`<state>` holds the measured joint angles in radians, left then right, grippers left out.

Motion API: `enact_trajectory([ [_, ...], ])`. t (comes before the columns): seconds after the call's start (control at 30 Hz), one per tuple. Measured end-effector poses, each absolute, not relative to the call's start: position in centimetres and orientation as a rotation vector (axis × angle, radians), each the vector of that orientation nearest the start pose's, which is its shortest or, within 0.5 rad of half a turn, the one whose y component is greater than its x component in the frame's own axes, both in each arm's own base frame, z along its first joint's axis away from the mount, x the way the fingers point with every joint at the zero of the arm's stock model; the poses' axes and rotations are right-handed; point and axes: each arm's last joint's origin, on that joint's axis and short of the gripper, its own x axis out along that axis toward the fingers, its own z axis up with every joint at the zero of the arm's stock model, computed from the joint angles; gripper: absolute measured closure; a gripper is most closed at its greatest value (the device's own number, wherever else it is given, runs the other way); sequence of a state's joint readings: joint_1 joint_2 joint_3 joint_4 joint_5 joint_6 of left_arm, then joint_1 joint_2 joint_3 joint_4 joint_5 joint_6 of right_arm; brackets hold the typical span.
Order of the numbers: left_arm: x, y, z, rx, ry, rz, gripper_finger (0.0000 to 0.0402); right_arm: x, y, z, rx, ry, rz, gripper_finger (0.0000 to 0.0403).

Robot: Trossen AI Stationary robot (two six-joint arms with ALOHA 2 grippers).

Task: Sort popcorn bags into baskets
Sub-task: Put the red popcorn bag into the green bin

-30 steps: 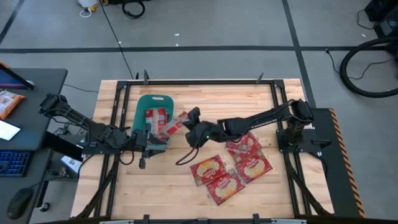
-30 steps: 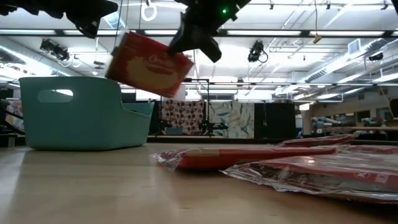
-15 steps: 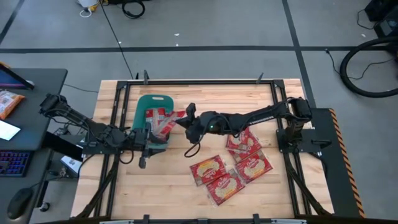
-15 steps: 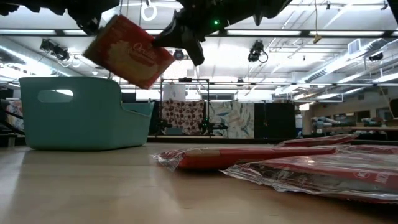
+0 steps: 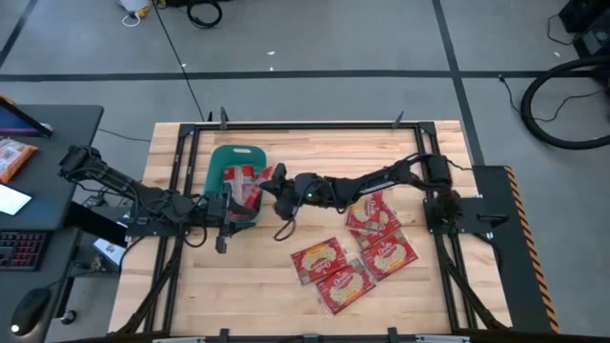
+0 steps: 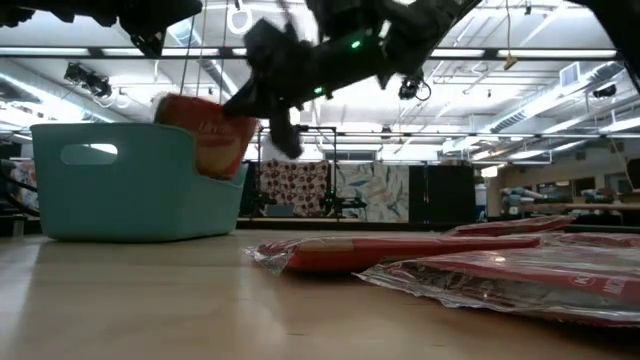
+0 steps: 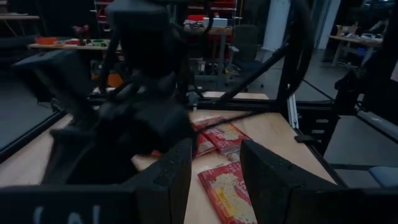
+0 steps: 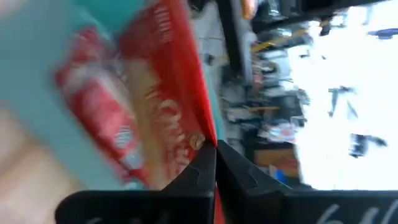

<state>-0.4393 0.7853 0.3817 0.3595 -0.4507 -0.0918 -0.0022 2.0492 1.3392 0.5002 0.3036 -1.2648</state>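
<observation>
The teal basket (image 5: 232, 154) stands on the table's left half and holds at least two red popcorn bags (image 5: 238, 177). My right gripper (image 5: 271, 184) reaches over the basket's right rim, shut on another popcorn bag (image 5: 254, 187). In the low view this bag (image 6: 206, 138) dips behind the basket wall (image 6: 120, 190). Several more bags (image 5: 351, 255) lie flat on the table to the right. My left gripper (image 5: 229, 215) is open and empty at the basket's near side. My right gripper pinches the red popcorn bag by its edge (image 8: 200, 140) between the two fingers. It comes from the table's right, slanting down. The bag is tilted, its lower part below the basket rim (image 6: 215, 165); whether it rests on the bags inside I cannot tell.
A dark metal frame (image 5: 305, 125) runs around the wooden table. The loose bags (image 6: 400, 250) fill the table's near right part. The left arm (image 5: 143, 200) lies across the left edge. A side desk with an orange snack packet (image 5: 14, 157) stands left of the table.
My right gripper has carried the bag toward the table's left, from beside the basket to over its right rim, and has dropped lower. The bag has tipped and sunk from well above the basket until its lower part is behind the basket wall.
</observation>
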Motion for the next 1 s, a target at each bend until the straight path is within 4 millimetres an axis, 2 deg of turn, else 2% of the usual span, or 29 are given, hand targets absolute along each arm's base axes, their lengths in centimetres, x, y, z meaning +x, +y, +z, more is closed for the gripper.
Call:
enact_trajectory([
  [0.2, 16.5, -6.4, 24.5, -0.067, 0.036, 0.011, 0.026, 47.8, -1.7, 19.3, -1.361, 0.366, -0.127, 0.039],
  [0.4, 16.5, -6.4, 24.6, -0.065, 0.034, 0.011, 0.026, 48.3, -2.3, 19.7, -1.365, 0.267, -0.028, 0.0388],
  [0.57, 16.4, -6.4, 24.5, -0.064, 0.038, 0.011, 0.026, 48.4, -3.6, 18.9, -1.329, 0.241, 0.031, 0.0376],
  [0.73, 16.4, -6.4, 24.5, -0.064, 0.038, 0.011, 0.026, 48.4, -4.2, 18.8, -1.271, 0.245, 0.027, 0.0345],
  [0.93, 16.4, -6.4, 24.5, -0.064, 0.038, 0.011, 0.026, 48.4, -4.0, 19.0, -1.248, 0.233, 0.003, 0.029],
  [1.0, 16.4, -6.4, 24.5, -0.064, 0.038, 0.012, 0.026, 48.5, -3.7, 19.1, -1.259, 0.263, -0.056, 0.0276],
])
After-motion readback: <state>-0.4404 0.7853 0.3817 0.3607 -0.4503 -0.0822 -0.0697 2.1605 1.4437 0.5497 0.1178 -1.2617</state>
